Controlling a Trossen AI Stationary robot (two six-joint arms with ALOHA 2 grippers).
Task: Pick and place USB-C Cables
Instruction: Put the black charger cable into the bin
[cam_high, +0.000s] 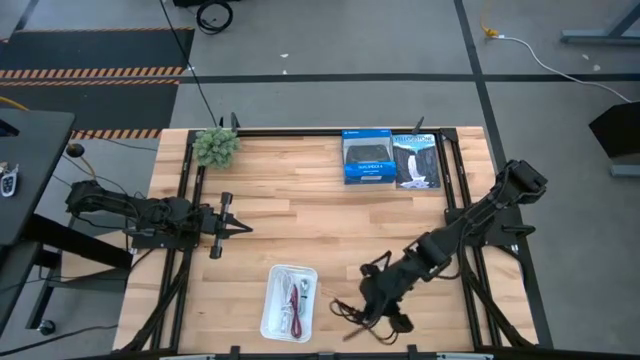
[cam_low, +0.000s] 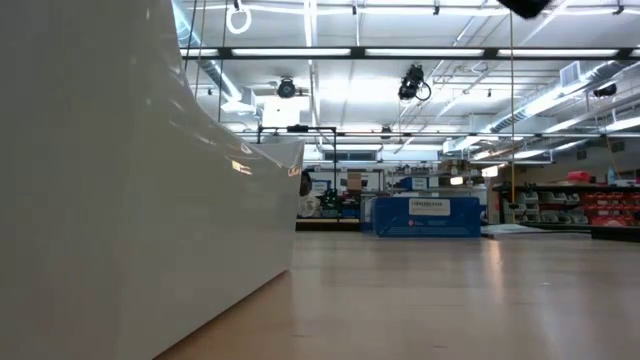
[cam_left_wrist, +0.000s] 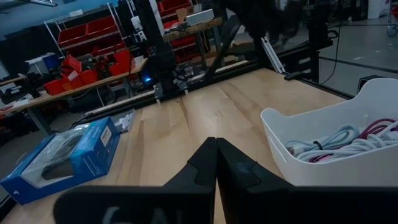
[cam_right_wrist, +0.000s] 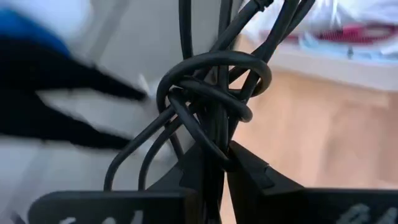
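Note:
The white tray sits near the table's near edge. In it lie the dark red cable, the white cable and the pale blue-grey cable. My right gripper is just right of the tray, shut on the coiled black cable; the tray's rim shows behind it. My left gripper hovers shut at the table's left-middle, its tips pointing toward the right. My right gripper pinches the black cable's knotted bundle between its two fingers, on strands at the bundle's base. The knot and loose ends stand out beyond the fingertips. In the high view the cable's ends trail out beside the gripper, toward the tray.
Two product boxes lie at the table's far edge, the green fuzzy plant at the far left corner. Bare wood lies between the tray and the boxes. The tray's wall fills the left of the low view.

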